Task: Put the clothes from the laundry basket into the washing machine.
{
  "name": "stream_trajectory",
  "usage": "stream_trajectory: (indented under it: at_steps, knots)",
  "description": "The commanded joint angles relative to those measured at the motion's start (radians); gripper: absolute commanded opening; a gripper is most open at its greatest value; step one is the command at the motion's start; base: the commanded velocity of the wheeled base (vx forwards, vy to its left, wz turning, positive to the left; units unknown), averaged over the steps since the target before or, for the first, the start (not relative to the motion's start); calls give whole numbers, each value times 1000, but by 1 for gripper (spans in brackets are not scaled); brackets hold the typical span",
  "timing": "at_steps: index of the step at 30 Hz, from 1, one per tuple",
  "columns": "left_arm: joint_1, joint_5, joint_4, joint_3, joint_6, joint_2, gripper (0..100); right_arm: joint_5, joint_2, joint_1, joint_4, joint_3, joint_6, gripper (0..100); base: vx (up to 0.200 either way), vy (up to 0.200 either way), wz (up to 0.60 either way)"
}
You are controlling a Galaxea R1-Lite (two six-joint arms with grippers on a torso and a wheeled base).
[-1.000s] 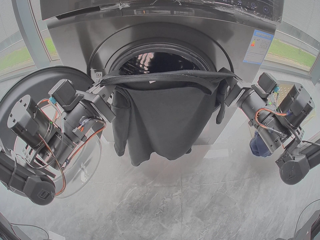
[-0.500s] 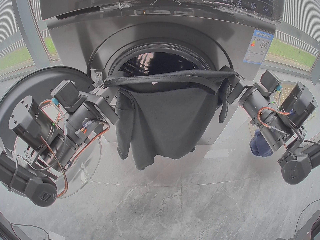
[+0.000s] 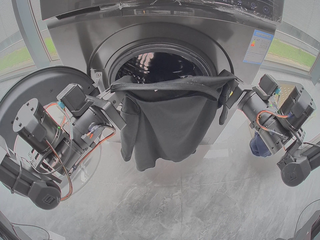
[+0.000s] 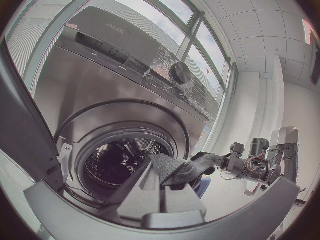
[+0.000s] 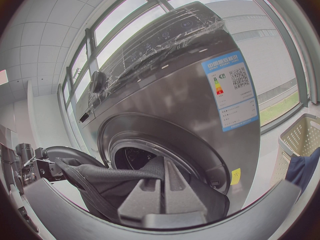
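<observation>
- Shirt [image 3: 166, 124] hangs stretched before the mouth of the washing machine [image 3: 83, 44], left pincer [image 3: 112, 91] and right pincer [image 3: 230, 83] each clamped on its top edge.
- Best to push both in together, with the hem lifted over the rim.

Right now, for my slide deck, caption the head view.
A dark garment hangs spread between left gripper and right gripper before the open washing machine.

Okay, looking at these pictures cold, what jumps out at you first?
A dark grey garment hangs stretched between the left gripper and right gripper, curtaining the open drum of the washing machine. Its round door stands open on the robot's left; a blue cloth hangs at the laundry basket on the right.
</observation>
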Motion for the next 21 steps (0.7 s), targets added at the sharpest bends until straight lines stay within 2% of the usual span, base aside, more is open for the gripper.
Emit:
stream_trajectory:
  at_steps: [1,14,15,21]
  knots:
    - [-17,0,-1,2,-3,10,0,0,14,8,-1,13,1,0,0,0,0]
    - [-35,4,-1,3,0,22,0,-2,114,57,8,79,6,0,0,0,0]
    - [-38,4,-1,3,2,24,0,-2,128,71,16,85,6,100,0,0,0]
    - [-44,4,-2,5,5,21,0,-2,243,152,5,162,-4,100,0,0,0]
